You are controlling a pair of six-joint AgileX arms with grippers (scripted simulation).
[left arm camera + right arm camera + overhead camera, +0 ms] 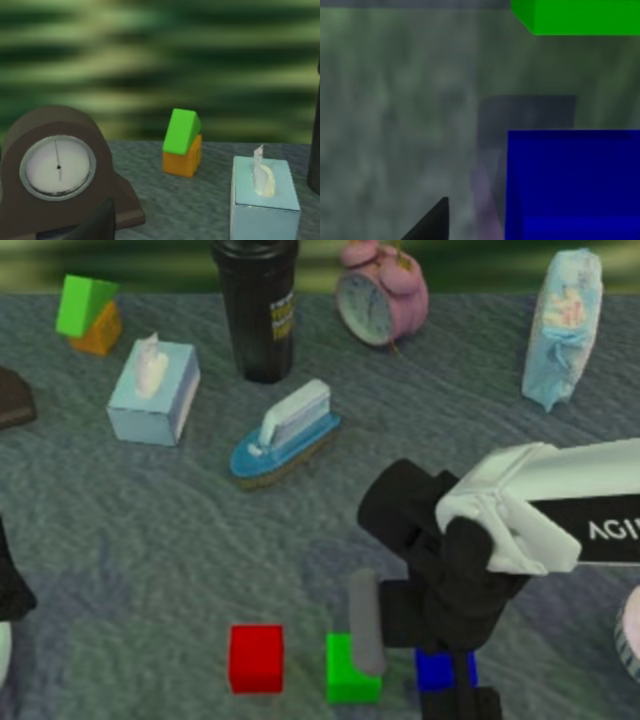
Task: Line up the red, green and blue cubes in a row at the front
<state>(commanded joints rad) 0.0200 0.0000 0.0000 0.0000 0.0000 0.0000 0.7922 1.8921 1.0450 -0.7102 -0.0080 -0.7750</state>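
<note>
Right gripper (443,680): hangs directly over the blue cube at the front of the table; whether its fingers are spread or clamped cannot be told, since the arm's own body hides them from above.
Blue cube (434,670): on the table under the right gripper, mostly hidden in the top view; the right wrist view shows it (572,182) close up.
Green cube (350,672): just left of the blue cube, apart from it; a grey bar crosses its right part.
Red cube (256,658): left of the green cube, a gap between them; all three stand in one row.
Scrub brush (285,438): well behind the green cube.
Tissue box (154,392): left of the brush.
Left arm (10,585): at the table's left edge, far from the blue cube.
</note>
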